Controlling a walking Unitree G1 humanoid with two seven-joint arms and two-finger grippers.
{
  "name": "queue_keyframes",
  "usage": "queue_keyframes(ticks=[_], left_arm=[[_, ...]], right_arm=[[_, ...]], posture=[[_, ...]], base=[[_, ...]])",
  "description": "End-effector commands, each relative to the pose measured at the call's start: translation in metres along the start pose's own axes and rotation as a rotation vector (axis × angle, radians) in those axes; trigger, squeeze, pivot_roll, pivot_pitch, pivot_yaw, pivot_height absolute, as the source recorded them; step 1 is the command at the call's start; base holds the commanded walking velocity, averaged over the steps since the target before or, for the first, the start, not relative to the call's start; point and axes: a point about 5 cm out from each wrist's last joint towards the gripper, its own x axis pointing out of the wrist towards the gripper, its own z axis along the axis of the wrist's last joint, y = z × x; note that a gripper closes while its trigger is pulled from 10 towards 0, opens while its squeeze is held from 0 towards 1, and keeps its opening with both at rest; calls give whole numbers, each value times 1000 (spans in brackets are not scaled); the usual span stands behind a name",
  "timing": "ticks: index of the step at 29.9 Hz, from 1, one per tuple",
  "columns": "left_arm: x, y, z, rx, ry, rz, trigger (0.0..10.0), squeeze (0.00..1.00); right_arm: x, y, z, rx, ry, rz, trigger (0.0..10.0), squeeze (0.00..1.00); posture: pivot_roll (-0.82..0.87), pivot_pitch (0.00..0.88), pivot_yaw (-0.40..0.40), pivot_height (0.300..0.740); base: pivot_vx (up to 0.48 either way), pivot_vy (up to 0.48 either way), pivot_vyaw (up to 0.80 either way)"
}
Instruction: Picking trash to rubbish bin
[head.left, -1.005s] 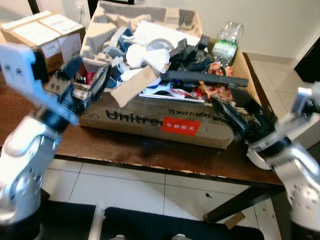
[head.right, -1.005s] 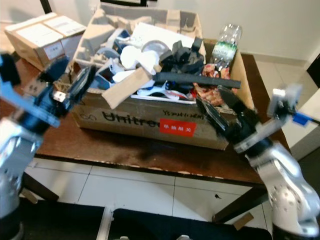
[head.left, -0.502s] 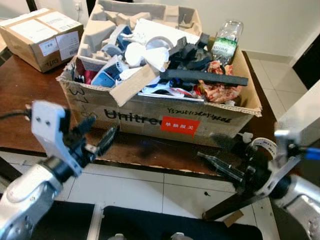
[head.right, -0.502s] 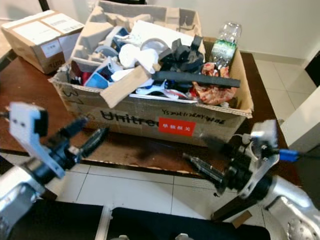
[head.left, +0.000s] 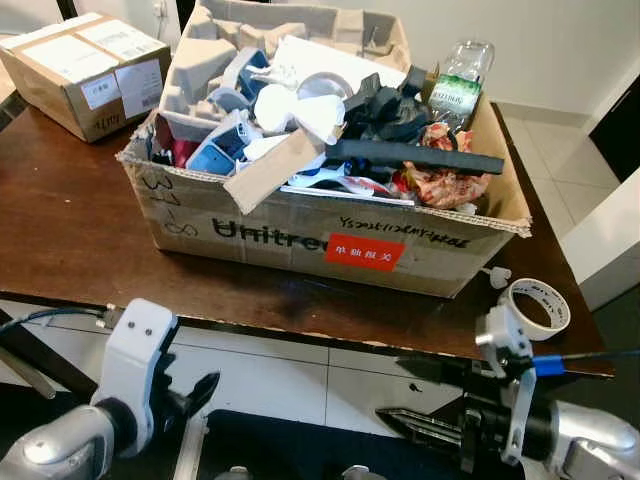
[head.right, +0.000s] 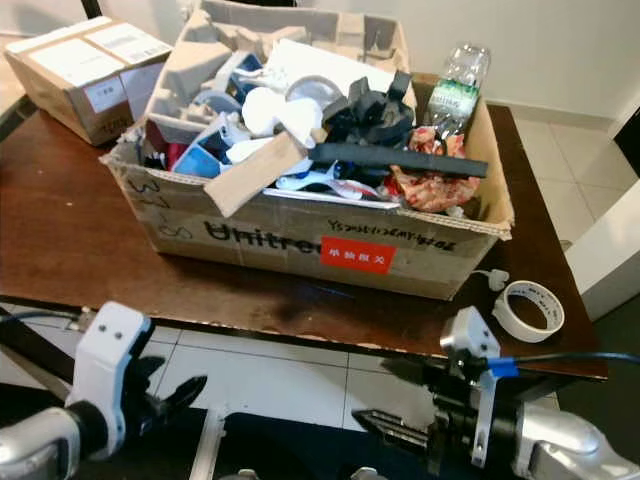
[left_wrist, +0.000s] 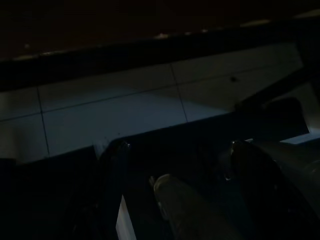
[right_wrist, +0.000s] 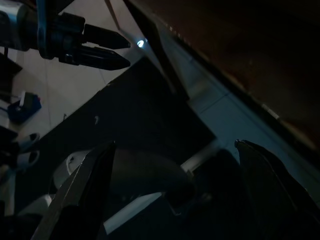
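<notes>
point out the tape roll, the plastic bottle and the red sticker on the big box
tape roll (head.left: 538, 307), left eye view, on its white outer wall facing the camera
plastic bottle (head.left: 454, 92), left eye view, on the green label round its middle
red sticker (head.right: 358, 256), right eye view, on the middle of the sticker

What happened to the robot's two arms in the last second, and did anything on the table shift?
Both arms dropped from beside the cardboard box to below the table edge: left gripper, right gripper, both empty. Box, trash, bottle and tape roll stayed put.
</notes>
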Motion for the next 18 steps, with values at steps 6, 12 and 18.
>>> queue_keyframes(ticks=[6, 12, 18], left_arm=[[2, 6, -22, -74, 108, 74, 10000, 0], [3, 10, -43, -125, 199, 148, 10000, 0], [4, 11, -58, -169, 269, 187, 10000, 0]], right_arm=[[0, -23, -33, 82, 188, -186, 10000, 0], [4, -30, -65, 123, 315, -290, 10000, 0], [5, -31, -87, 155, 417, -343, 10000, 0]], posture=[[152, 171, -69, 740], [152, 167, -66, 740], [155, 171, -66, 740]], base=[[0, 0, 0], [0, 0, 0], [0, 0, 0]])
